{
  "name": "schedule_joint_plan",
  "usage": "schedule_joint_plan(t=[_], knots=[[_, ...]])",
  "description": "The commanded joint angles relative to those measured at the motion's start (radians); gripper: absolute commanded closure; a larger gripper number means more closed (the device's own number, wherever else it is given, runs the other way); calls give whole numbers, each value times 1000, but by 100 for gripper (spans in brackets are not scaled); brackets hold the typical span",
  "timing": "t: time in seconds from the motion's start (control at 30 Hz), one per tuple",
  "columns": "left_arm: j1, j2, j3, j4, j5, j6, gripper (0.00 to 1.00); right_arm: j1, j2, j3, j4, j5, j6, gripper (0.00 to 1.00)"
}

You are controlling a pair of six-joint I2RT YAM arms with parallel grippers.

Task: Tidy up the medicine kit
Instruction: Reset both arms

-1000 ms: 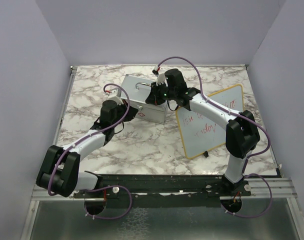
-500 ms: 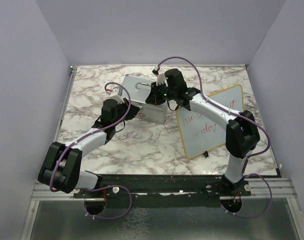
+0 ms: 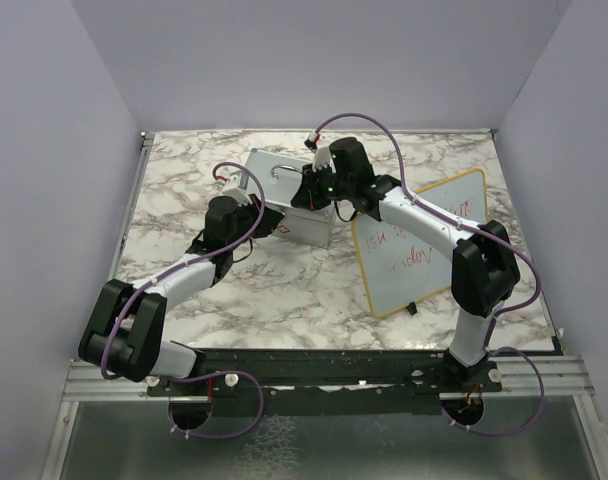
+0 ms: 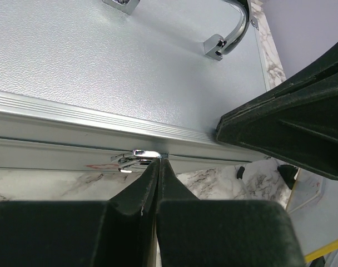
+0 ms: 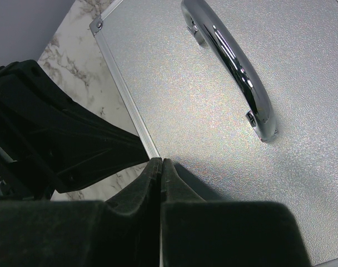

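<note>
Both arm bases sit on the rail at the near edge of the marble surface (image 3: 284, 290), with purple cables looping off them. The left arm reaches from the near-left corner toward the middle. The right arm rises from the near-right corner and bends back over the whiteboard.

The wood-framed whiteboard (image 3: 424, 240) lies flat toward the right edge, angled, with red handwriting on it that is too small to read.

Left pincer (image 4: 158, 164): fingers pressed together, nothing between them. Its tips are at the chrome front latch (image 4: 133, 158), just under the lid seam. I can't tell whether they touch it or stop just short.

The medicine kit (image 3: 264, 165) is a grey metal box standing on the surface past the centre, toward the far edge and skewed to the surface edges. Its lid is down and the seam is shut along the front. The red-white diamond emblem (image 3: 282, 226) on the front wall is visible beside the left pincer. The chrome loop handle (image 5: 230, 61) lies on the textured lid.

Right pincer (image 5: 160, 162): fingers together, holding nothing. Its tips are down on the lid just inside the ribbed rim, near the front-right part of the box and beside the handle but not touching it. From overhead, the two pincers are close to each other, one above the rim and one below it.
</note>
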Motion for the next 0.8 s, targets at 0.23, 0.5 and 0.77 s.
schedule_joint_plan(t=[0.23, 0.5, 0.77], knots=[[-6, -11, 29, 31, 11, 11, 100, 4, 5, 22, -11, 2, -3, 95], [-5, -156, 86, -150, 9, 25, 87, 4, -88, 55, -83, 40, -25, 81], [-6, -307, 371, -597, -32, 198, 48, 4, -282, 83, -243, 163, -49, 44]])
